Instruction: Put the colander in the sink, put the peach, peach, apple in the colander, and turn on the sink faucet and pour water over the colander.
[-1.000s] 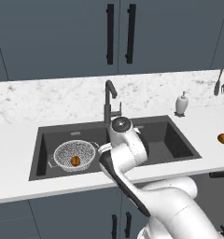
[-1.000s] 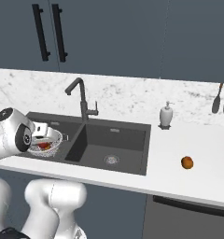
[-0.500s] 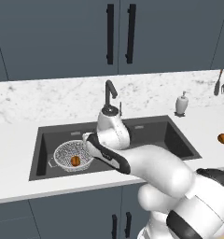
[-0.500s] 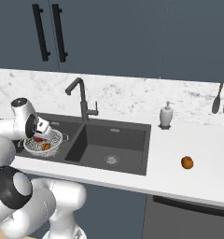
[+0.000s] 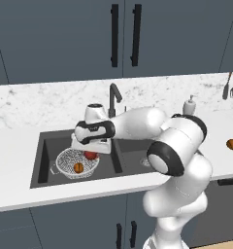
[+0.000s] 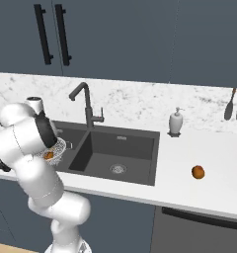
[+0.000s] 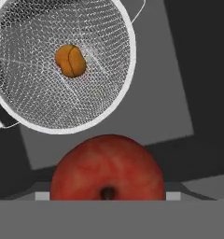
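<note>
While the arm reaches over the left basin of the sink [image 5: 43, 165], the claw [image 5: 91, 148] grasps the apple [image 5: 91, 155], hanging above the colander's [image 5: 65, 160] far rim. Hand view: apple [image 7: 108, 169] sits at the bottom, fingertips showing on either side of it. Colander [image 7: 34, 93] lies beyond, in the basin, with one peach [image 7: 70, 60] on its mesh, roughly centred. Left base view agrees: peach [image 5: 78, 167] inside the colander, apple just above and behind it, not touching the mesh as far as I can tell. Faucet [image 5: 113, 95] stands behind the divider between basins. Second peach [image 5: 232, 144] sits on the counter [image 5: 21, 141] to the right, well apart from the sink. Soap bottle [image 6: 176, 121] stands near the sink's back right corner.
</note>
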### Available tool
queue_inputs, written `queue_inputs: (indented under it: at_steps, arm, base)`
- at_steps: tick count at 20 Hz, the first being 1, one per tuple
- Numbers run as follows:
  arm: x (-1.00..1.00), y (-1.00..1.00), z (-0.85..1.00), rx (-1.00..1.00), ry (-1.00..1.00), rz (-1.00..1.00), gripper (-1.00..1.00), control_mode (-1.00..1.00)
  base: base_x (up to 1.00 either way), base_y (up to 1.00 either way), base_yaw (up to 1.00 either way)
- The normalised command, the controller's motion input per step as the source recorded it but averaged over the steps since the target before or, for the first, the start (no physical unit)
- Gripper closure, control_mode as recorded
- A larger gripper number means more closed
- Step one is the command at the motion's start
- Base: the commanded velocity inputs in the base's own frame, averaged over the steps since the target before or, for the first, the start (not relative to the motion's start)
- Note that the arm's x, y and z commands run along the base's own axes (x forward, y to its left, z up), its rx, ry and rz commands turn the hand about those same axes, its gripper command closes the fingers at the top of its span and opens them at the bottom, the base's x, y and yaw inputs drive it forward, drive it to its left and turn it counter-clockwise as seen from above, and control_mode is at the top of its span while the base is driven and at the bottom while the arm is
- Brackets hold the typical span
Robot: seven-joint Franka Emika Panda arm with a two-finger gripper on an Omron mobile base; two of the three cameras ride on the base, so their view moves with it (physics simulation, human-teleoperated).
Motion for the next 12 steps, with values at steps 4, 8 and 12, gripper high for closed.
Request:
queue_inputs:
  at_steps: [4,8,12]
  arm:
    - [0.41,0.50,-0.41,0.00,0.08,-0.22,1.00,-1.00]
    - [0.48,0.28,-0.39,0.00,0.03,-0.23,1.00,-1.00]
    - [0.35,0.26,-0.43,0.00,0.00,-0.22,1.00,-1.00]
  base:
    - [0.00,0.00,0.00]
    - [0.00,0.00,0.00]
    - [0.00,0.00,0.00]
